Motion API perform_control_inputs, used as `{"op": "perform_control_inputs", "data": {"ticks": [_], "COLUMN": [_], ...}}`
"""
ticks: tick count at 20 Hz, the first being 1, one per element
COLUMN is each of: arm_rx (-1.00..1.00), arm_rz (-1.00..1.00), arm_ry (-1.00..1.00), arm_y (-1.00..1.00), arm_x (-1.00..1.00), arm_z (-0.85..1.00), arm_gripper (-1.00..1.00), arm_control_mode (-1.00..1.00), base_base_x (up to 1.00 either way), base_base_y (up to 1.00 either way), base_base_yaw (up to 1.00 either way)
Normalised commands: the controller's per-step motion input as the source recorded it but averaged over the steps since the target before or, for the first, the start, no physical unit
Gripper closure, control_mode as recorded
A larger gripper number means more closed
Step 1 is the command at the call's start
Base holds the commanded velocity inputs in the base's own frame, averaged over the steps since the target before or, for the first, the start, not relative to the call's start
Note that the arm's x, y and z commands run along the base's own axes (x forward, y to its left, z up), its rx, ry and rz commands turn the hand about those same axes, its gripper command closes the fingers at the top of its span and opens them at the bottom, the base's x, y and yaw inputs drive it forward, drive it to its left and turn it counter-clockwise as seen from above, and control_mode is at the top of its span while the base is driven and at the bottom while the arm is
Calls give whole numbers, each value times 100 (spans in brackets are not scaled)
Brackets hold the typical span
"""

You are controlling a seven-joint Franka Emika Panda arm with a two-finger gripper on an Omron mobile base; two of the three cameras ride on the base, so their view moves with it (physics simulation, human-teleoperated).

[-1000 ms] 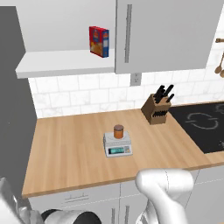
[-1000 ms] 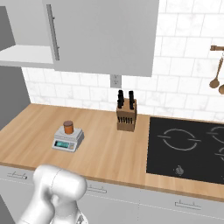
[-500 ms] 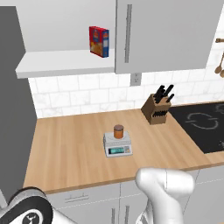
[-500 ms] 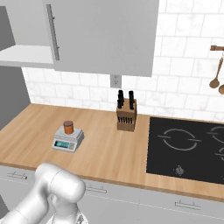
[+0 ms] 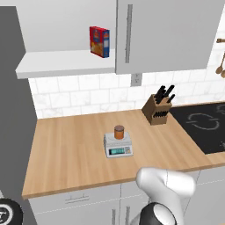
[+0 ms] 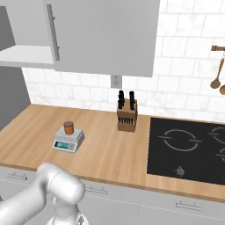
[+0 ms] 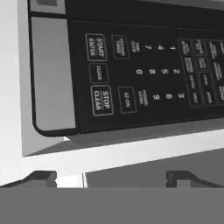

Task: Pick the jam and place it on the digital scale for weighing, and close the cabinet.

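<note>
Jam (image 5: 119, 131) standing upright on the digital scale (image 5: 118, 145), ready for weighing. Cabinet (image 5: 66, 66) open on the left, red-and-blue box (image 5: 99, 41) on its shelf. Gripper (image 7: 111, 177) jaws wide apart, empty, facing a microwave keypad (image 7: 144, 72).

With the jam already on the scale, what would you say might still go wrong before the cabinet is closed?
1. The cabinet is open, and the red-and-blue box stands near its shelf edge; a swinging door might clip it.
2. The jam sits toward the back of the digital scale, so a low arm pass may topple it.
</note>
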Motion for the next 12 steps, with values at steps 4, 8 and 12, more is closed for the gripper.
{"op": "perform_control_inputs", "data": {"ticks": [4,8,12], "arm_rx": [-17,-11,-6], "arm_rz": [-21,-20,-17], "arm_ry": [33,25,25], "arm_y": [28,0,-37], "arm_x": [73,83,100], "arm_z": [-48,-53,-40], "arm_gripper": [-100,-100,-100], "arm_control_mode": [-100,-100,-100], "base_base_x": [0,0,0], "base_base_y": [0,0,0], "base_base_yaw": [0,0,0]}}
